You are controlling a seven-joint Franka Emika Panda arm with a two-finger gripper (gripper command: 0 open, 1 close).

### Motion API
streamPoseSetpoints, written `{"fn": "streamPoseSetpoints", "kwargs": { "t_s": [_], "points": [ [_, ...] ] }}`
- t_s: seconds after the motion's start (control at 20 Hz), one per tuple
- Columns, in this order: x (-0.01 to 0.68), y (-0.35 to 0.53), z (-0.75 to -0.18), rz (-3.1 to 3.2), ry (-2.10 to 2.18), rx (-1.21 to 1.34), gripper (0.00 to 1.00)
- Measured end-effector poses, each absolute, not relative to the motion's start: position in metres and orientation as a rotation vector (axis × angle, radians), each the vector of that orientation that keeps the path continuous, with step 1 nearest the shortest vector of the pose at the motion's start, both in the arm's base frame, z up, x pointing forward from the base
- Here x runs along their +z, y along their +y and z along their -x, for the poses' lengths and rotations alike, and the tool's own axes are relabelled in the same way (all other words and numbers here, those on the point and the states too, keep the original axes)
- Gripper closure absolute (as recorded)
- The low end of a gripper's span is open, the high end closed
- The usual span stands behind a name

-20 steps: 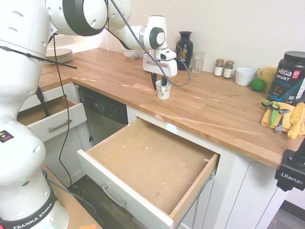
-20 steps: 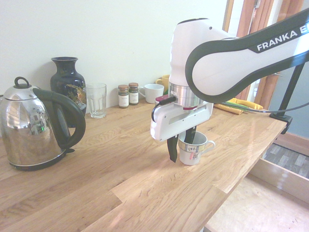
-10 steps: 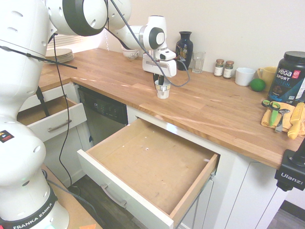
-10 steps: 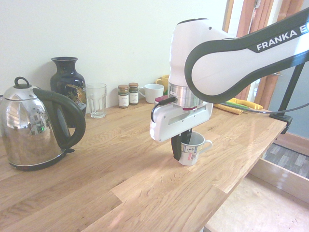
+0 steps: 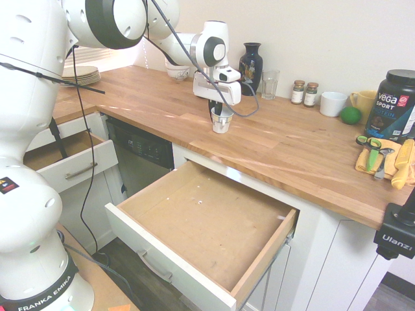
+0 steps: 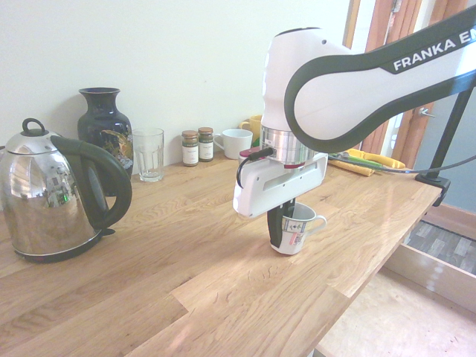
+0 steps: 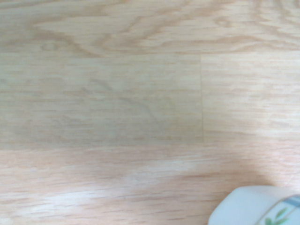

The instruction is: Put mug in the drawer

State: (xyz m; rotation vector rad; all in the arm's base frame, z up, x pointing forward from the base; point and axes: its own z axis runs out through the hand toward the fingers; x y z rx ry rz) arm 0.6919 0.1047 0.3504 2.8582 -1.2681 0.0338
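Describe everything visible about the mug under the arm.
The mug is small, white and glossy, wider at the rim, with a printed band on its side and a small loop handle. It stands upright on the wooden counter near its front edge, above the open drawer. The tool is shut on its rim wall, one finger inside.

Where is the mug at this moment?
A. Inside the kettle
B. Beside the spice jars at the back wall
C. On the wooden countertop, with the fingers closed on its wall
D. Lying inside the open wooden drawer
C: the mug stands on the countertop near its front edge, the gripper shut on its wall, while the drawer below is open and holds no mug.
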Motion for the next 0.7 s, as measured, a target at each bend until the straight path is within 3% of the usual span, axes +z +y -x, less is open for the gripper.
{"fn": "streamPoseSetpoints", "kwargs": {
  "t_s": [0.7],
  "points": [
    [0.447, 0.083, -0.672, -2.915, -1.209, 0.058, 1.00]
  ]
}}
